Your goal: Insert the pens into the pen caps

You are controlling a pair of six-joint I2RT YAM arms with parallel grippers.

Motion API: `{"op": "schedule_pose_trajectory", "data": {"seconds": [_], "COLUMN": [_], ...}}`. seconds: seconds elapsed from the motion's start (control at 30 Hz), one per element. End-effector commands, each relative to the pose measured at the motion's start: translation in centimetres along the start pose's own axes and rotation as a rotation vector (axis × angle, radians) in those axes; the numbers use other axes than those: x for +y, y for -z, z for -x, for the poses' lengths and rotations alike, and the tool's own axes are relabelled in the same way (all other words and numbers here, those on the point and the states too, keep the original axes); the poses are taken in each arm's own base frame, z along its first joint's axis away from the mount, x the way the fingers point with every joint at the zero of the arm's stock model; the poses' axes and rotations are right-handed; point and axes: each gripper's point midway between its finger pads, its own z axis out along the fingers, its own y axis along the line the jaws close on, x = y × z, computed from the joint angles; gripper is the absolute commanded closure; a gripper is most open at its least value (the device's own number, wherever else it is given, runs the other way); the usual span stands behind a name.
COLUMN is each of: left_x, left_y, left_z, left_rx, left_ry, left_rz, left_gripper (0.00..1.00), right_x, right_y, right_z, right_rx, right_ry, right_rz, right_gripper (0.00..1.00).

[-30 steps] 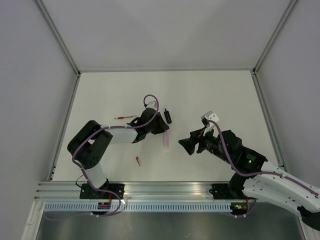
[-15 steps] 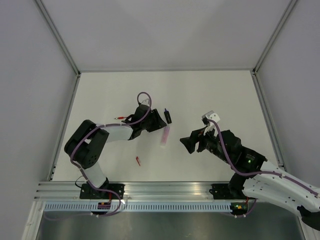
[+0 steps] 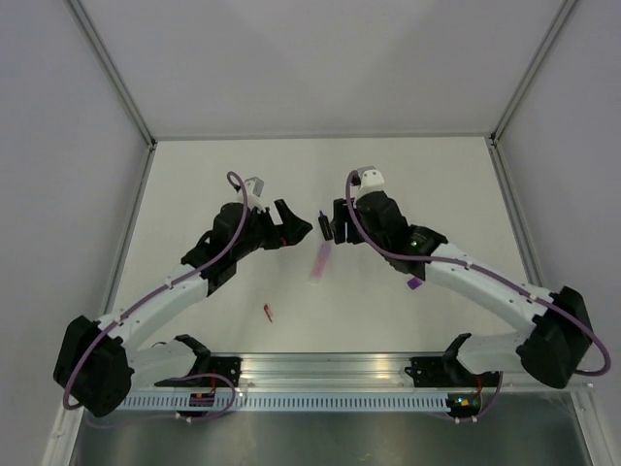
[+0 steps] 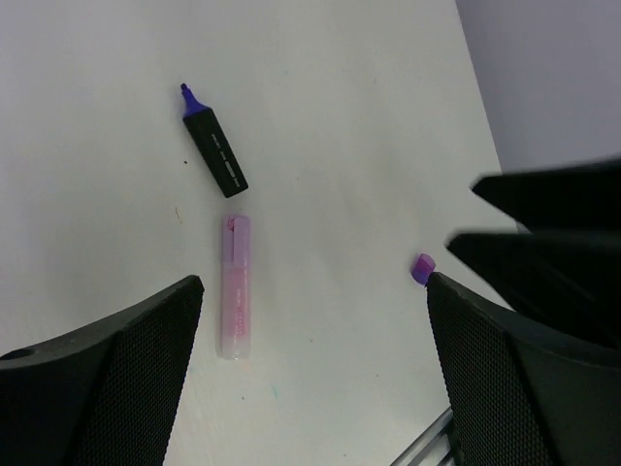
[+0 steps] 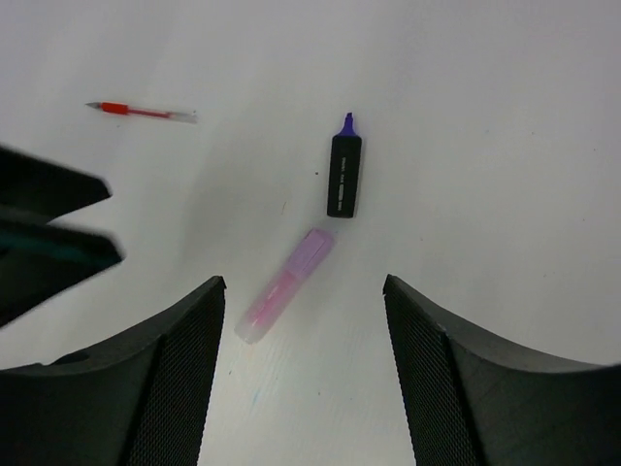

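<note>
A pale pink marker (image 3: 320, 260) lies flat on the white table with a lilac cap on one end, seen also in the left wrist view (image 4: 236, 286) and the right wrist view (image 5: 286, 283). Just beyond it lies a black marker (image 4: 215, 150) with a bare purple tip. A small purple cap (image 3: 414, 283) rests to the right, and a tiny red cap (image 3: 268, 312) near the front. The thin red pen (image 5: 146, 112) lies farther left. My left gripper (image 3: 296, 223) hovers open, left of the pink marker. My right gripper (image 3: 338, 221) hangs open over the black marker (image 3: 325, 223).
Grey walls enclose the table on three sides, and an aluminium rail (image 3: 320, 374) runs along the near edge. The two grippers face each other closely, with the markers between and below them.
My left gripper opened, let the pink marker drop to the table and pulled back to the left. My right arm swung from the near right over to the black marker.
</note>
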Motion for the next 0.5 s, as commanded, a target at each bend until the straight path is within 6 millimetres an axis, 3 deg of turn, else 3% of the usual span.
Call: {"op": "schedule_pose_trajectory", "data": {"seconds": [0.0,0.03,0.07,0.1,0.13,0.17,0.23,0.27,0.3,0.37,0.4,0.47], "left_x": [0.6,0.7,1.3,1.7,1.5,2.0,2.2,2.7,2.6,3.3,3.6,3.5], "left_y": [1.4,1.5,1.6,1.7,1.8,2.2,2.4,2.6,2.9,3.2,3.3,4.0], "left_z": [-1.6,-1.8,-2.3,-2.5,-2.3,-2.9,-2.6,-3.1,-2.8,-2.8,-2.8,-2.2], "left_rx": [0.041,0.044,0.045,0.039,0.013,0.004,-0.047,-0.047,-0.063,-0.083,-0.095,-0.13], "left_ry": [-0.101,-0.114,-0.121,-0.118,-0.117,-0.111,-0.096,-0.083,-0.076,-0.061,-0.055,-0.058], "left_rz": [-0.029,-0.031,-0.019,-0.008,-0.029,-0.036,-0.043,-0.033,-0.035,-0.008,0.004,0.006], "left_gripper": [0.0,0.0,0.0,0.0,0.0,0.01,0.0,0.0,0.01,0.01,0.01,0.01], "right_x": [-0.7,-0.8,-0.2,-0.7,-0.5,0.1,-0.4,0.0,-0.6,-0.7,-1.3,-1.7], "right_y": [-3.5,-5.6,-6.4,-8.6,-9.5,-10.5,-13.0,-13.8,-15.0,-16.1,-16.9,-17.6], "right_z": [3.1,1.9,3.5,1.2,1.0,2.6,-0.1,0.7,-1.2,-1.1,-2.8,-3.3], "right_rx": [0.023,0.078,0.062,0.147,0.167,0.154,0.258,0.25,0.305,0.314,0.364,0.386], "right_ry": [-0.046,-0.04,-0.046,-0.016,-0.006,-0.006,0.025,0.026,0.046,0.053,0.065,0.072], "right_rz": [-0.006,-0.023,-0.014,-0.043,-0.049,-0.047,-0.084,-0.084,-0.109,-0.124,-0.145,-0.16], "right_gripper": [0.28,0.29,0.3,0.31,0.31,0.32,0.35,0.36,0.38,0.39,0.4,0.42]}}
